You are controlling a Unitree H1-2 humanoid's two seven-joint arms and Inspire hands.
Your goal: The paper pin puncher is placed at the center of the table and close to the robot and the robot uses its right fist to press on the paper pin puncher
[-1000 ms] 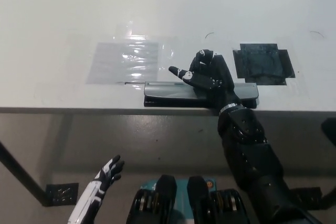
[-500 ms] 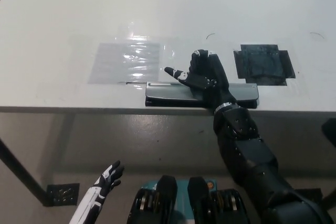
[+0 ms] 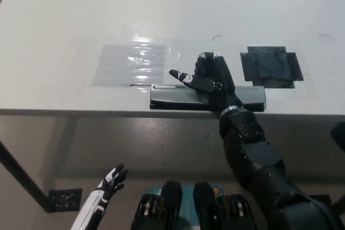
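At the near edge of the white table [image 3: 64,20], about midway along it, lies the puncher [image 3: 178,95], a long grey bar on a dark base set parallel to the edge. On its right half rests the black right hand [image 3: 209,78], its fingers curled into a loose fist while one of them sticks out to the left over the bar; the hand grips nothing, only bearing on the puncher's top. Its black arm rises from the lower right and crosses the table edge just behind the wrist. Beyond the puncher, to the left, a clear plastic sheet [image 3: 131,63] lies flat on the table, its near edge just beside the bar. To the right, past the hand, sits a black patch [image 3: 270,65], apart from the puncher. Down at the lower left, below the table, the white left hand [image 3: 109,182] hangs idle with fingers spread and empty.
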